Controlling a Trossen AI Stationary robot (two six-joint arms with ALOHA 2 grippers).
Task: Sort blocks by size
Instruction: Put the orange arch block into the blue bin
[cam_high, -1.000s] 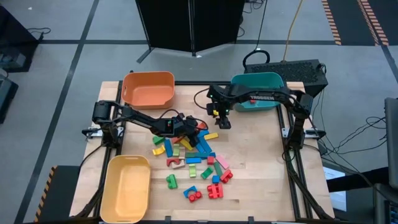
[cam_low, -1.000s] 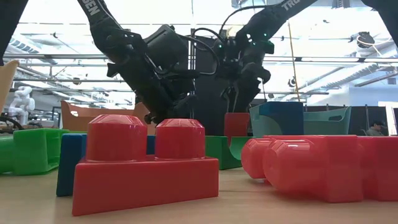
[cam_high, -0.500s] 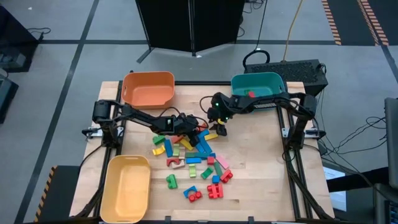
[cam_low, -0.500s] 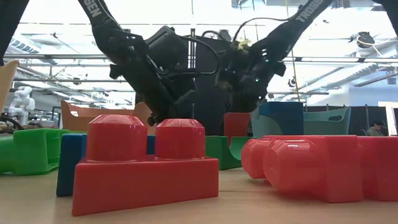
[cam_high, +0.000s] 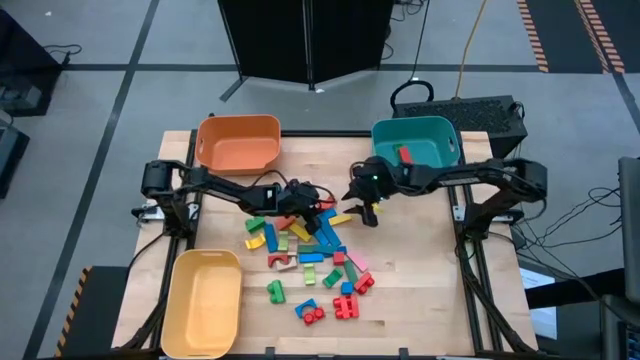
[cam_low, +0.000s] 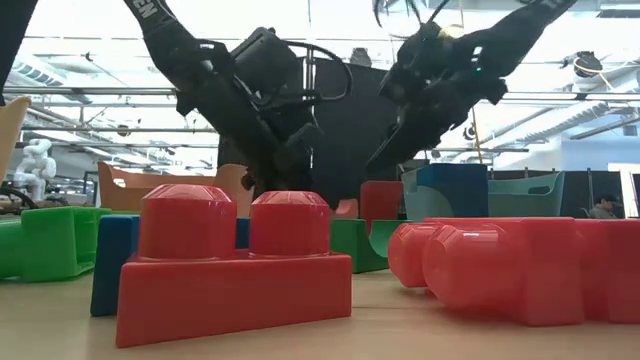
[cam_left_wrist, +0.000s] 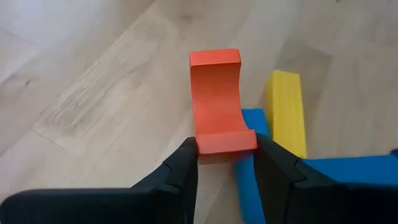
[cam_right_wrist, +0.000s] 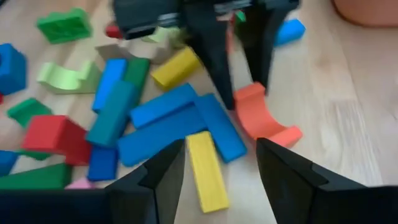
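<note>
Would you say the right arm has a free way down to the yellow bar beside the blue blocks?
Probably yes: the right gripper hangs open above the yellow bar, nothing covering it; the left gripper works beside it on the orange arch.

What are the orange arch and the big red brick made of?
The orange arch, pinched by the left gripper, looks like painted wood: matte, flat colour, crisp edges. The red brick looks like plastic: smooth, rounded studs with soft shine. Both are guesses from looks alone.

Left gripper fingers clamped; right gripper fingers apart.

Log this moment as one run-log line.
left gripper: shut on orange arch block | right gripper: open, empty, above pile
</note>
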